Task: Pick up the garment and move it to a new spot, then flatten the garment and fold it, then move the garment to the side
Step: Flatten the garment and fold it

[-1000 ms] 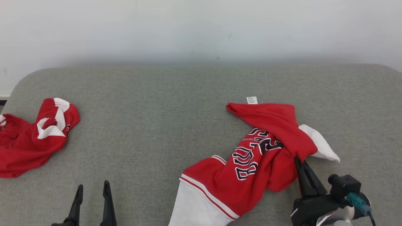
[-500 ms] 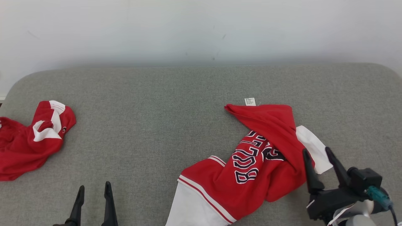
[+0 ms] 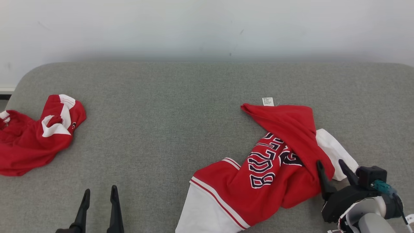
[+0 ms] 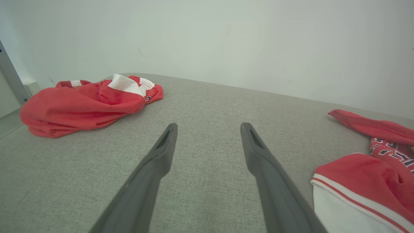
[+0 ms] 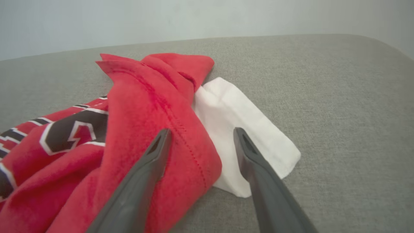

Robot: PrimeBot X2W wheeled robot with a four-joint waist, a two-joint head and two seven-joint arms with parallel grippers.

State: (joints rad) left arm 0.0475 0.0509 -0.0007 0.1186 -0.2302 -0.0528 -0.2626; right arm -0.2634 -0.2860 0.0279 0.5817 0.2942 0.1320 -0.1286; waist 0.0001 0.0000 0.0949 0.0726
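Observation:
The garment (image 3: 233, 184), red with white panels and dark lettering, lies crumpled on the right of the grey padded surface (image 3: 161, 113). My right gripper (image 3: 330, 162) is open at its near right edge. In the right wrist view the garment (image 5: 139, 106) has its red fold and white sleeve just beyond the right gripper (image 5: 202, 130), whose fingers straddle the fold's hem without closing on it. My left gripper (image 3: 100, 189) stands open over bare surface near the front edge, and the left wrist view shows this left gripper (image 4: 209, 124) with nothing in it and the garment (image 4: 359, 168) to its right.
A second red and white garment (image 3: 29, 142) lies bunched at the far left edge of the surface, also seen as a heap (image 4: 74, 106) in the left wrist view. A pale wall (image 3: 207, 29) runs behind the surface. Bare surface lies between the two garments.
My right gripper was shut on the garment's red fold; it has opened, let go and drawn back slightly. The fold now rests on the surface. The head camera shifted a little.

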